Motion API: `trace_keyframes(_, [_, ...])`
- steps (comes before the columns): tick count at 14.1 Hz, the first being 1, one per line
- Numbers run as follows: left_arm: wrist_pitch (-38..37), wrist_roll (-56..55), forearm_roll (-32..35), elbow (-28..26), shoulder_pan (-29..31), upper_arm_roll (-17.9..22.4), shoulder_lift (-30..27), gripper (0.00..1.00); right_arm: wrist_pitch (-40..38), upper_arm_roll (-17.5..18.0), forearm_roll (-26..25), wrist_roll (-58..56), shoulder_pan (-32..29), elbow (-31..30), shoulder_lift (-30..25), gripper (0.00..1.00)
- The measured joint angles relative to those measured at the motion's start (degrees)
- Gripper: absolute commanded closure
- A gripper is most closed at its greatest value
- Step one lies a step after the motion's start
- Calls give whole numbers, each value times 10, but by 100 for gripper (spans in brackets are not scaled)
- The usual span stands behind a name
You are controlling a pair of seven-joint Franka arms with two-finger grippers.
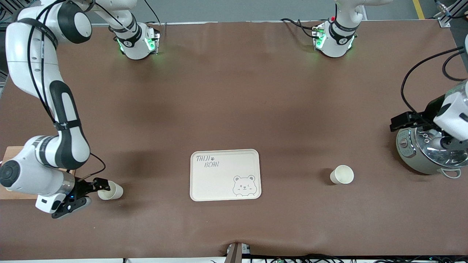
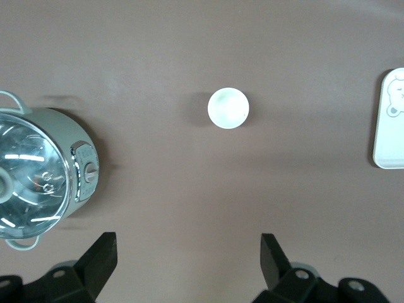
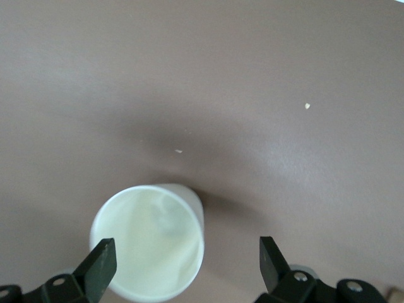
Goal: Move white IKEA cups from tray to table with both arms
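One white cup (image 1: 110, 190) stands on the brown table toward the right arm's end, beside the cream bear tray (image 1: 225, 174). My right gripper (image 1: 92, 194) is open and low at this cup. In the right wrist view the cup (image 3: 148, 249) sits between the fingers, close to one fingertip (image 3: 101, 262), and my right gripper (image 3: 187, 259) is not closed on it. The second white cup (image 1: 342, 174) stands alone toward the left arm's end. My left gripper (image 1: 410, 122) is open and empty, up over the table beside the pot. The left wrist view shows that cup (image 2: 228, 108) well clear of my left gripper (image 2: 189, 255).
A pale grey-green pot with a glass lid (image 1: 426, 153) stands at the left arm's end, partly under the left arm; it also shows in the left wrist view (image 2: 38, 173). A wooden board (image 1: 11, 155) lies under the right arm at the table's edge.
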Motion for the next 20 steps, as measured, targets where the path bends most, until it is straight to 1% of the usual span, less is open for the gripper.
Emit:
trace_keyframes(3, [-27, 0, 0, -1, 0, 0, -21, 0, -135, 0, 1, 31, -1, 63, -35, 0])
trace_keyframes(5, [-32, 0, 0, -1, 0, 0, -33, 0, -196, 0, 13, 48, -6, 83, -80, 0])
trace_keyframes(8, [-33, 0, 1, -2, 1, 0, -42, 0, -301, 0, 36, 116, -10, 94, -176, 0])
trace_keyframes(10, [-33, 0, 1, -3, 1, 1, -43, 0, -391, 3, 37, 176, -9, 95, -249, 0])
trace_keyframes(12, [-33, 0, 1, -4, 1, 1, -43, 0, -452, 3, 37, 207, -8, 89, -315, 0])
trace_keyframes(14, [-33, 0, 1, -5, 1, 1, -43, 0, -472, 1, 36, 221, -9, 54, -376, 0])
trace_keyframes(15, [-33, 0, 1, -5, 1, 1, -43, 0, -467, -1, 36, 228, -9, 18, -408, 0])
trace_keyframes(16, [-33, 0, 1, -5, 1, 2, -43, 0, -447, -2, 36, 236, -10, -28, -442, 0])
trace_keyframes(18, [-33, 0, 1, -5, 2, 2, -43, 0, -385, -3, 36, 264, -10, -141, -510, 0])
trace_keyframes(19, [-33, 0, 1, -5, 2, 2, -43, 0, -358, -3, 36, 278, -10, -195, -539, 0])
trace_keyframes(20, [-33, 0, 1, -5, 2, 2, -43, 0, -340, -4, 35, 287, -12, -234, -557, 0])
